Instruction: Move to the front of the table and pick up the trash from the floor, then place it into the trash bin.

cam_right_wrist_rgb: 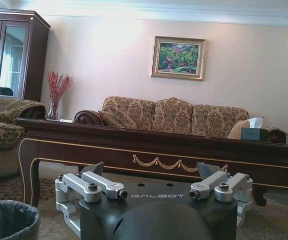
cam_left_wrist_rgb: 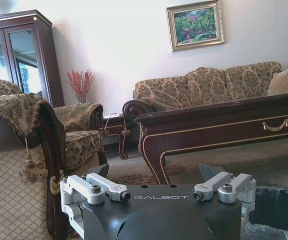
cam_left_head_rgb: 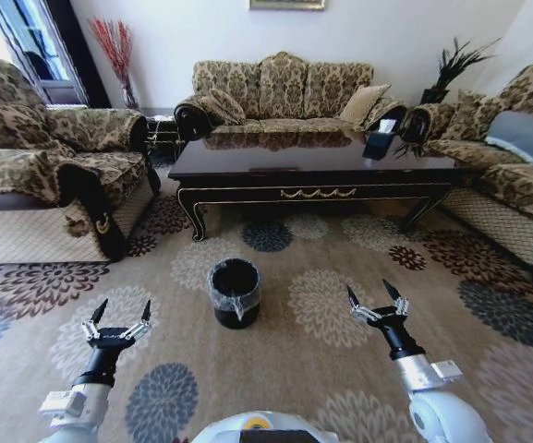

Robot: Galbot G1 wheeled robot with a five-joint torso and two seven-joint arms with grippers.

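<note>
The glossy dark table with gold trim stands ahead across the patterned carpet floor. The black trash bin with a clear liner sits on the carpet between me and the table. My left gripper hovers low to the bin's left, open and empty. My right gripper hovers to the bin's right, also open and empty. The left wrist view shows the left gripper, the table's corner leg and the bin's rim. In the right wrist view are the right gripper, the table apron and the bin. The trash is out of view.
Floral sofas ring the table: one on the left, one behind, one on the right. A tissue box stands on the tabletop. Open carpet lies around the bin and in front of the table.
</note>
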